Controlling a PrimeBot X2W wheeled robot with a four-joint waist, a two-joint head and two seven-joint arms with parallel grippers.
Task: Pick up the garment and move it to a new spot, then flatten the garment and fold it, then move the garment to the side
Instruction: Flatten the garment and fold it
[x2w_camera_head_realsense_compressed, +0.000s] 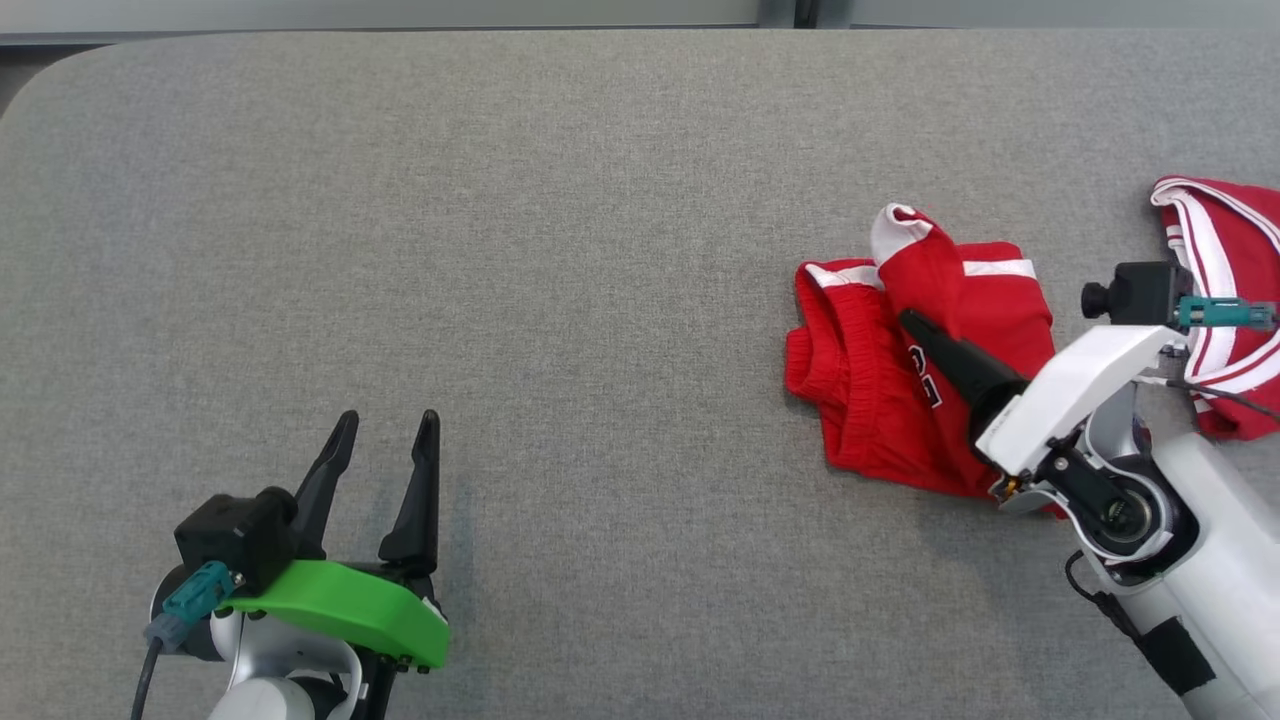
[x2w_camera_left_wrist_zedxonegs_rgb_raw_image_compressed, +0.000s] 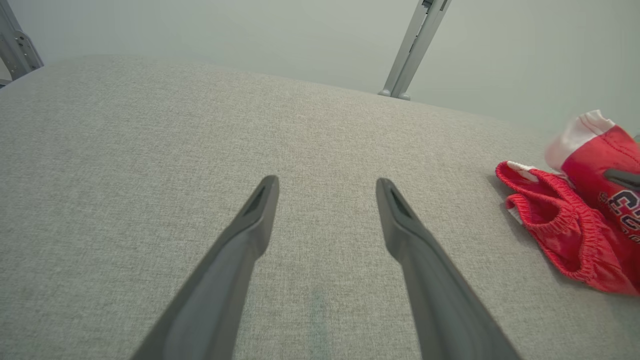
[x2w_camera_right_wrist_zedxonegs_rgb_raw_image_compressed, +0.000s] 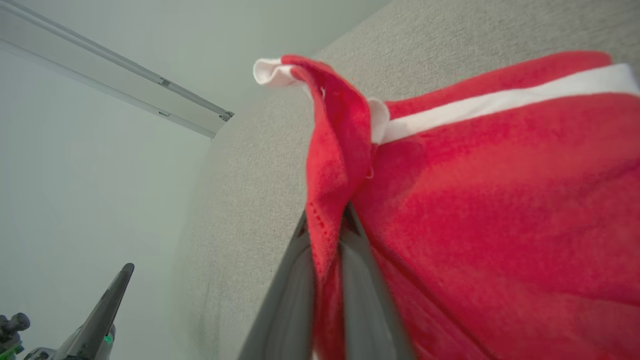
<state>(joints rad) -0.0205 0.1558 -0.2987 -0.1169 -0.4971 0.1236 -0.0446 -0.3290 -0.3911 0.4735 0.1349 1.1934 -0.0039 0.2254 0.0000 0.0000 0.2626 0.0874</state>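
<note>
The red garment (x2w_camera_head_realsense_compressed: 865, 400), white-striped, lies crumpled on the grey table (x2w_camera_head_realsense_compressed: 500, 250) toward its right side, one fold raised. The right gripper (x2w_camera_head_realsense_compressed: 905, 318) pinches that fold between its pressed-together fingers (x2w_camera_right_wrist_zedxonegs_rgb_raw_image_compressed: 362, 285). Well apart, the left gripper (x2w_camera_head_realsense_compressed: 390, 420) sits with fingers spread. Another red garment (x2w_camera_head_realsense_compressed: 1230, 230) lies at the right edge.
</note>
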